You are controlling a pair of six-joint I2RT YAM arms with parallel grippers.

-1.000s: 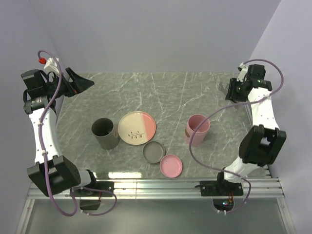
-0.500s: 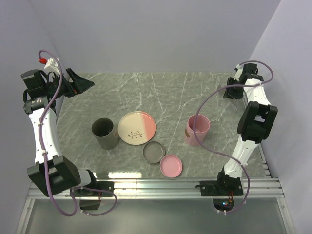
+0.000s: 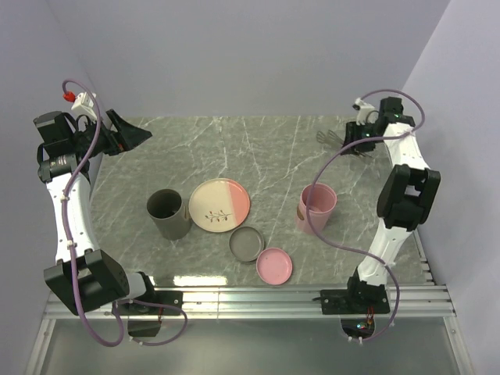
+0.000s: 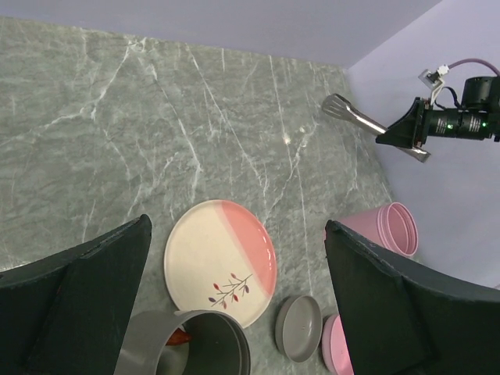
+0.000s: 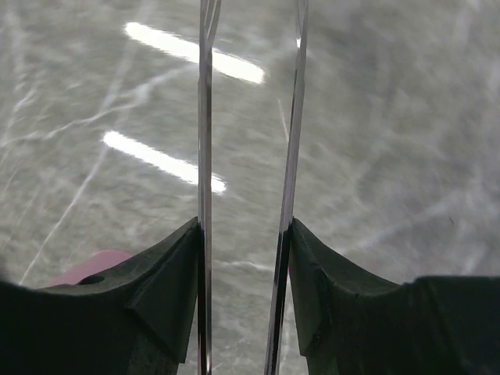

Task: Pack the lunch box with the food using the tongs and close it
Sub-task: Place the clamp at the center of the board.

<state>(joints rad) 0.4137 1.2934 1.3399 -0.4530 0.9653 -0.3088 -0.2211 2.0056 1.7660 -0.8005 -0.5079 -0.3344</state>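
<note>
Right wrist view: tongs (image 5: 205, 117) clamped between fingers of right gripper (image 5: 244, 234), two slim arms apart, pointed out over marble table (image 5: 375, 117). Seen from top external view, tongs are held above far right corner, well apart from pink container (image 3: 316, 207). Plate (image 3: 219, 205) flanked by grey container (image 3: 168, 213); grey lid (image 3: 247, 243) and pink lid (image 3: 274, 265) laid nearer front. Left gripper (image 3: 129, 134) spread wide, nothing held, raised at far left.

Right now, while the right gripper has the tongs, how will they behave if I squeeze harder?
Probably springy: the tongs are two thin metal arms with a gap between them in the right gripper, so squeezing should close them. Likely slippery: the metal is smooth and shiny. The long overhang may wobble when swung.
</note>
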